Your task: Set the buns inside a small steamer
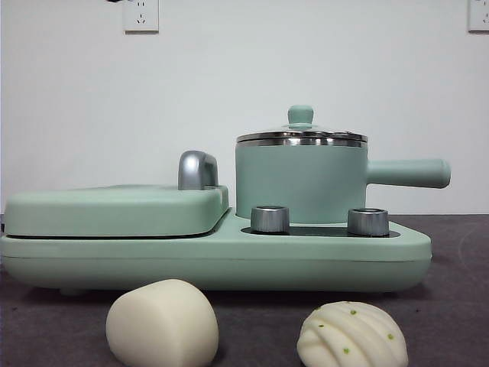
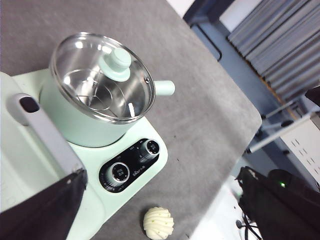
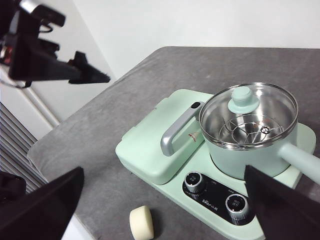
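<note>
The right gripper (image 3: 165, 210) is hanging high above the table with its two black jaws spread wide and nothing between them, looking down on the appliance. The left gripper (image 2: 42, 210) is also waiting up high; two dark jaws are showing at the corners of its wrist view, parted wide.

Below them, the small steamer (image 1: 301, 180) is sitting on the right half of a mint-green cooking base (image 1: 214, 260), its glass lid (image 3: 248, 114) in place with the green knob (image 1: 300, 115) on top, and its long handle (image 1: 409, 173) is pointing away to the side. A wire rack (image 3: 250, 127) is showing through the glass. Two steel dials (image 1: 270, 219) are standing on the base just in front of the pot. Beside the pot, the flat hinged griddle (image 1: 114, 210) is lying closed under its chrome handle (image 1: 197, 170).

Both buns are resting on the grey table (image 1: 458, 306) in front of the base, apart from each other: the smooth bun (image 1: 162, 324) before the griddle, the ridged bun (image 1: 351, 335), flecked with green, before the dials.
</note>
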